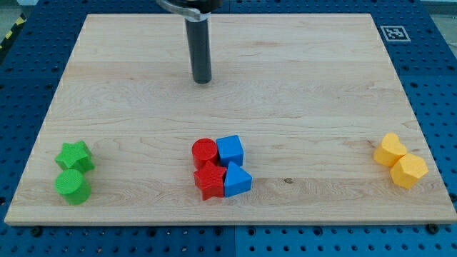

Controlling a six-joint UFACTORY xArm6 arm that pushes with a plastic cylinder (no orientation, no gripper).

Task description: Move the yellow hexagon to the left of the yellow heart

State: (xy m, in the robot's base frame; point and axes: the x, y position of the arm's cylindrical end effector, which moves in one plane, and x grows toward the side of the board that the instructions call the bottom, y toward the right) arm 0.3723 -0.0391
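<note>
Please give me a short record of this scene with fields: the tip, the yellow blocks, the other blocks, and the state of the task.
tip: my tip rests on the wooden board near the view's top, far from every block
yellow blocks: yellow heart and yellow hexagon touching at the view's right; hexagon lower right of heart
red and blue cluster: red cylinder, red star, blue cube, blue triangle
green pair: green star, green cylinder
task state: not yet done

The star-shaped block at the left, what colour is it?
Green: the star-shaped block, clear in the camera view.
</note>
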